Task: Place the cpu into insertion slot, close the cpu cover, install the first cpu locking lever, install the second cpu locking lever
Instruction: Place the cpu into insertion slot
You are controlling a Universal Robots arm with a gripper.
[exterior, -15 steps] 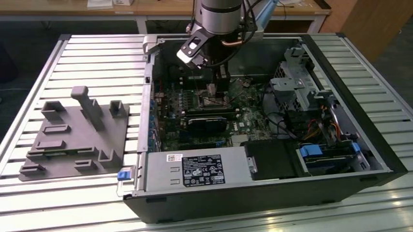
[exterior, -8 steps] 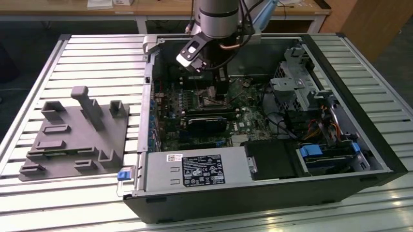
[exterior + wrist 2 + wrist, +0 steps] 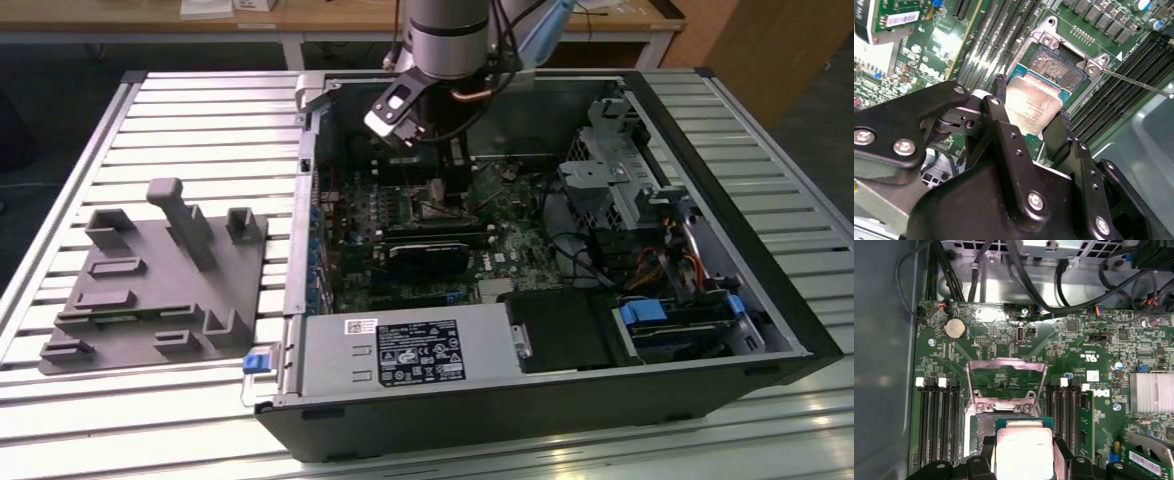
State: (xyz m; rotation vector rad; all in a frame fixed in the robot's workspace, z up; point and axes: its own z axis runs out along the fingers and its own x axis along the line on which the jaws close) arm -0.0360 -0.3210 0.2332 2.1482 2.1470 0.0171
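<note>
Right now the hand [image 3: 1032, 102] is closed on the cpu [image 3: 1029, 117], with a finger on each of two opposite edges. It holds the cpu over the slot [image 3: 1059, 65], covering one side of it. At the slot's far edge the cover [image 3: 1006, 382] stands swung up, open.

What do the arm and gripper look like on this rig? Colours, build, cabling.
Arm: silver-grey cylindrical tube, pale blue joint cap, dark cables alongside. Gripper: matte black, two linkage-style fingers pinned with silver screws, on a bulky black body. A small silver-and-black module sits at the wrist.
</note>
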